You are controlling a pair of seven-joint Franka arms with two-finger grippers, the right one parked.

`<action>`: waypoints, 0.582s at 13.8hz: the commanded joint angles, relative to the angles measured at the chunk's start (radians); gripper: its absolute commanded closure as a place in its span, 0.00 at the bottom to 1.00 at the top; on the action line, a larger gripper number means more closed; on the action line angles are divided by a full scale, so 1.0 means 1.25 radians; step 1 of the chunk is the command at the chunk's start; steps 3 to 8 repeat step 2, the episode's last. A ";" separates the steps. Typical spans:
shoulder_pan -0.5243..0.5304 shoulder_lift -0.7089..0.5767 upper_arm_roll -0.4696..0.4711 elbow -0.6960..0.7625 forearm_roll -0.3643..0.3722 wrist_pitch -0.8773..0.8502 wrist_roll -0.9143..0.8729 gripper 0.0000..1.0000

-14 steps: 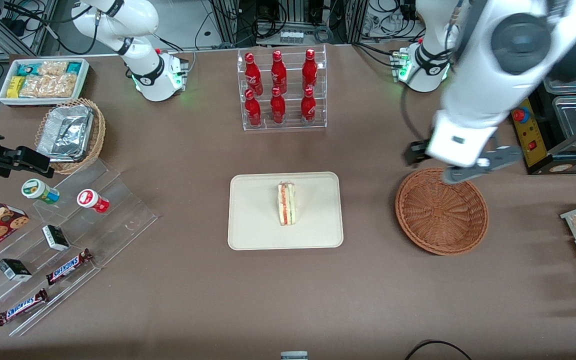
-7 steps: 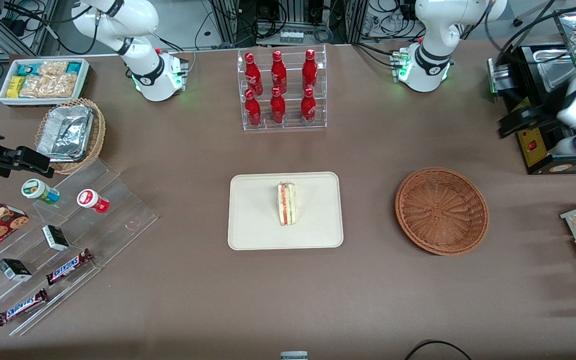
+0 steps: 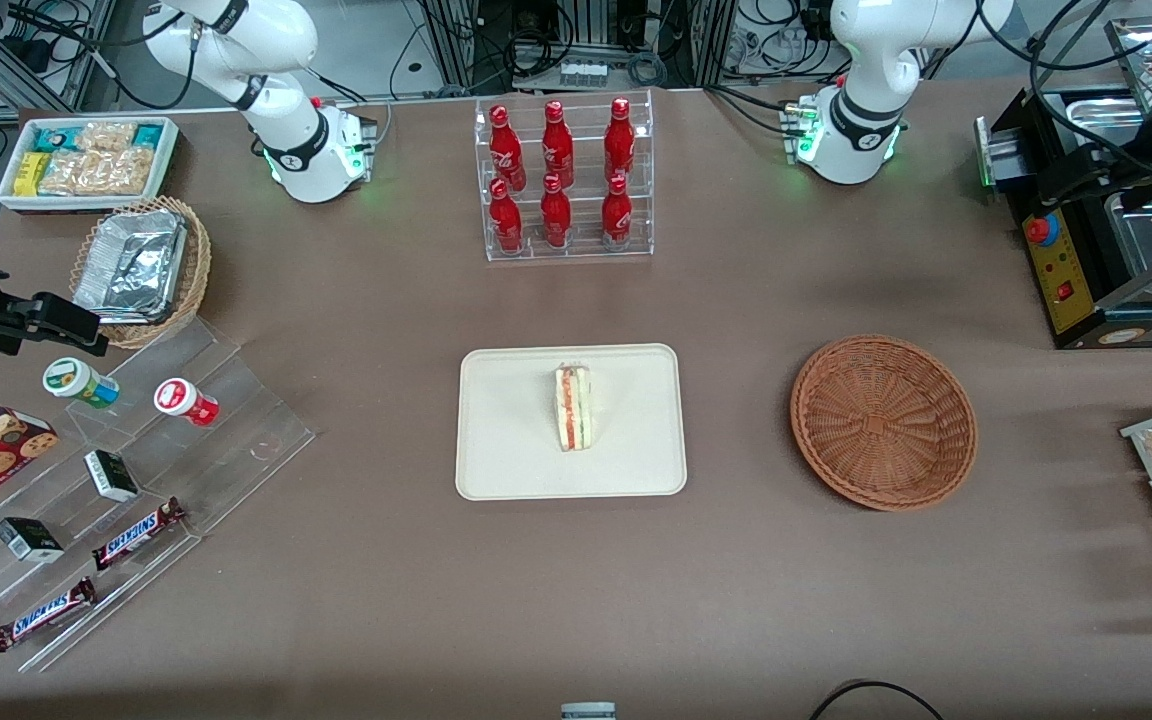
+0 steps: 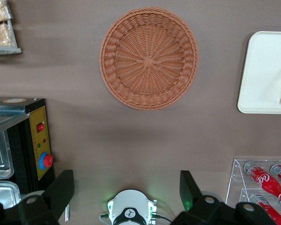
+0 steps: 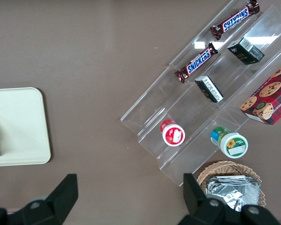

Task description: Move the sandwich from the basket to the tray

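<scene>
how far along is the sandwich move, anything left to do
It looks done. The sandwich stands on the tray, and the basket holds nothing. The hand is open and holds nothing, high above the table at the working arm's end, farther from the front camera than the basket. No step looks left.

Left arm raised high, pincer (image 4: 126,194) fingers spread wide, holding nothing, pointing down.

Snickers bars (image 5: 198,61), cups on clear stepped rack (image 5: 178,112), tray (image 5: 18,126) nearby
</scene>
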 commanded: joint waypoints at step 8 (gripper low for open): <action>-0.003 0.006 -0.018 0.009 0.009 0.007 0.002 0.01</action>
